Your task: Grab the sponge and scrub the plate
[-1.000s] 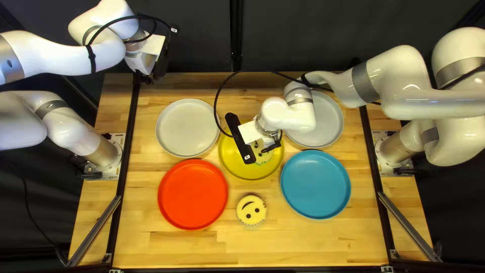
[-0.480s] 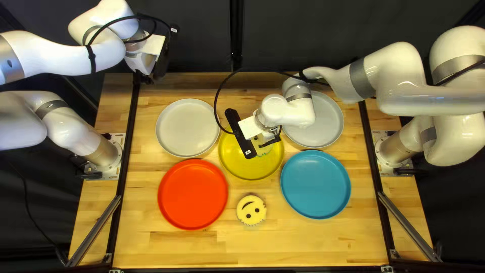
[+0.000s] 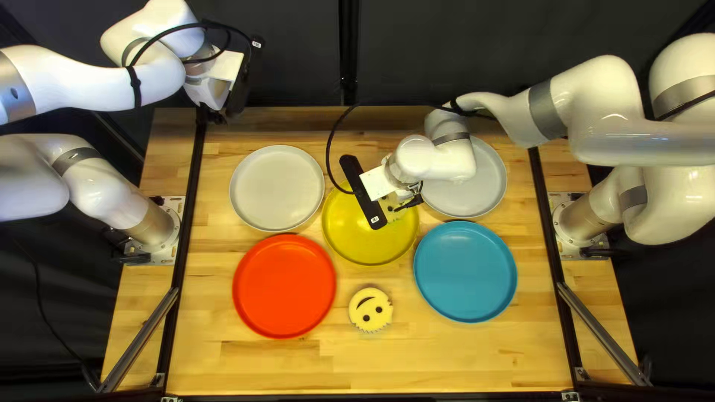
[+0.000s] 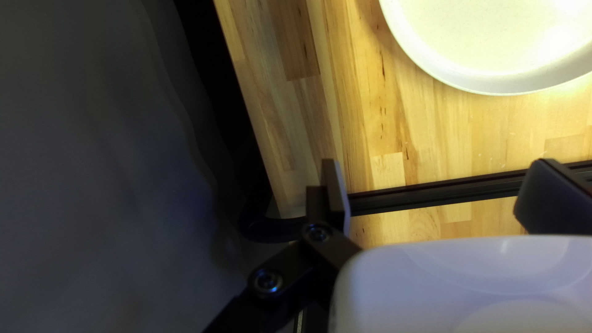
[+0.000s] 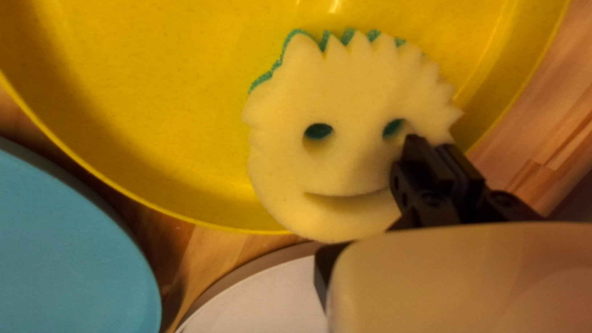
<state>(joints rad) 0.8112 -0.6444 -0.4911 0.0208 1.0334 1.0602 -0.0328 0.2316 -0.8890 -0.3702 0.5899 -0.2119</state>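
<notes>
Holding a sponge (image 3: 392, 211) over the yellow plate (image 3: 365, 242), the right gripper (image 3: 406, 195) is seen in the top left view near the middle of the table (image 3: 261, 366). Two grey plates, one at the left (image 3: 277, 187) and one at the right (image 3: 477, 182), are set toward the far edge. Nearer, the red plate (image 3: 284, 286) and the blue plate (image 3: 465, 272) are placed, with a second sponge (image 3: 370, 310) lying between them on bare wood. The left gripper (image 3: 216, 115) is held raised near the table's far left corner.

In the left wrist view, the fingers of the left gripper (image 4: 439, 165) are spread wide, with nothing grasped. A black rail (image 4: 431, 193) is seen running across the gap, and part of a grey plate is shown ahead.

In the right wrist view, the held sponge is pinched by its edge in the right gripper (image 5: 441, 143). Its smiling pale face is turned to the camera, and green is shown along the jagged rim. Whether the yellow plate is touched by it cannot be told.
</notes>
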